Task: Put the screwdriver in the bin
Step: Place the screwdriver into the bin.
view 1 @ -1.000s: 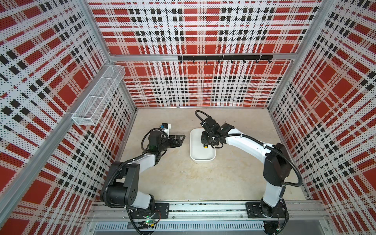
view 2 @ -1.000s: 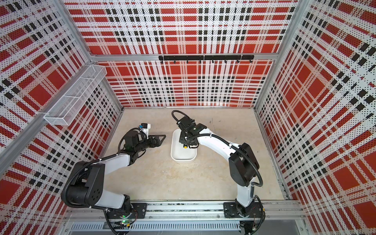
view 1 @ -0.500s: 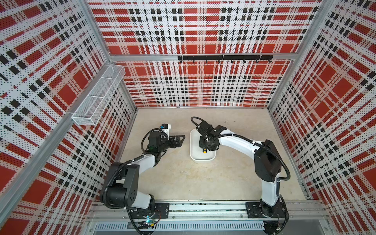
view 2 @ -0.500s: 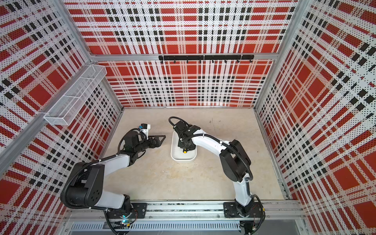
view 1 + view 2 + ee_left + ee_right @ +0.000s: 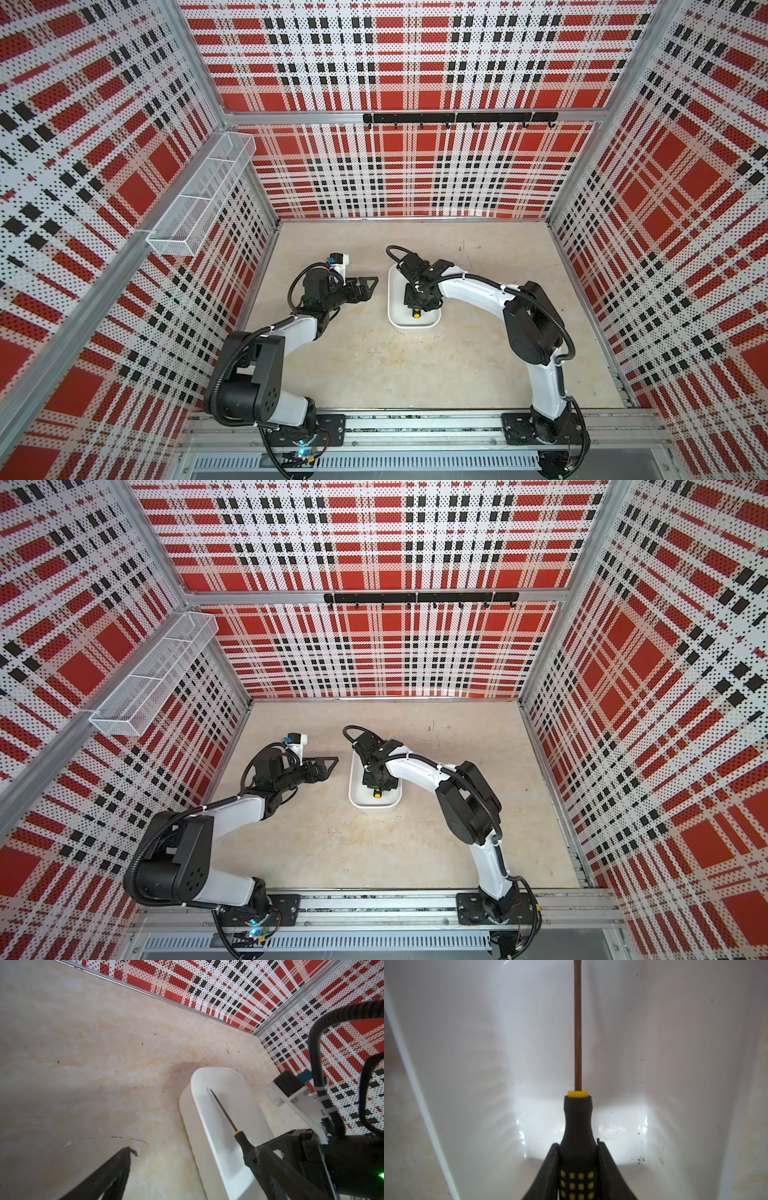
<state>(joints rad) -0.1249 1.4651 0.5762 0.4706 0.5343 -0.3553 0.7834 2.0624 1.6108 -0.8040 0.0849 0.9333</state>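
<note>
- Right tool [image 5: 577,1144] is clamping tight on the black, yellow-dotted handle of the screwdriver [image 5: 577,1118], low inside the bin [image 5: 397,318].
- Screwdriver is running lengthwise along the white bin, shaft pointing at the far end, yellow butt showing at the near end in both top views; contact with the bin floor unclear.
- Left tool [image 5: 194,1149] is hanging wide open, holding nothing, just beside the bin over the beige surface [image 5: 374,374].
</note>
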